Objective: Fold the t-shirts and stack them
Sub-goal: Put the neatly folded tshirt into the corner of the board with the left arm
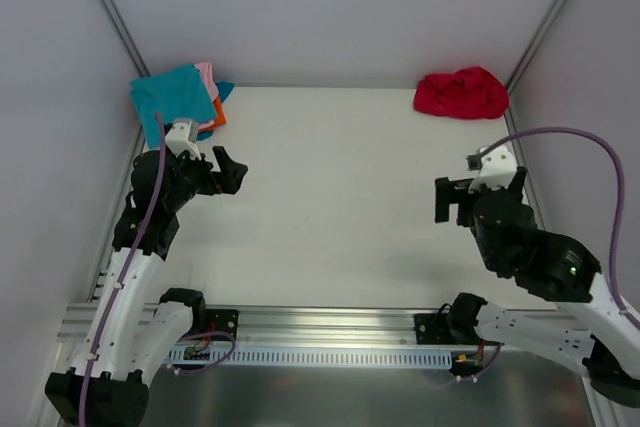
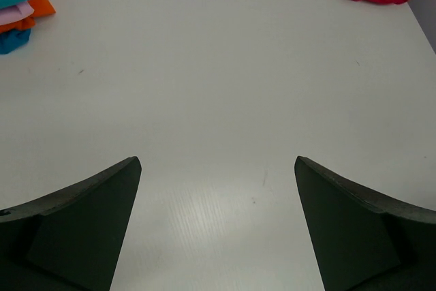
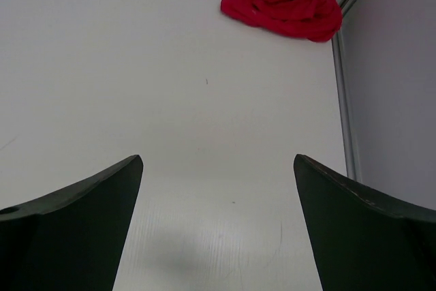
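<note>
White tabletop (image 1: 330, 207) fills the overhead view, boxed in by pale grey walls (image 1: 350, 7), with an aluminium rail (image 1: 330, 322) along the bottom edge of the frame where both arms are bolted. High above it, the left gripper (image 2: 217, 163) hangs over the left side of the table and the right gripper (image 3: 218, 161) over the right side. Each has its jaws spread as wide as they go and nothing between them; both wrist views show only bare surface in the gap. Farther back, in the upper left corner of the overhead frame, sits a stack of folded shirts: a teal t-shirt (image 1: 170, 97) on top, with a pink t-shirt (image 1: 205, 72), an orange t-shirt (image 1: 218, 114) and a blue t-shirt (image 1: 226, 90) showing at its edges. In the upper right corner a red t-shirt (image 1: 462, 93) lies crumpled in a heap, well apart from the stack and from both grippers. My judgement is that four shirts are done and the red one is the last, with neither arm committed to it. The next move probably calls for the right arm to reach to the far corner, take the heap and drag it to the open middle, where both grippers can spread it flat before folding. No brand, label or writing can be read on anything in view.
</note>
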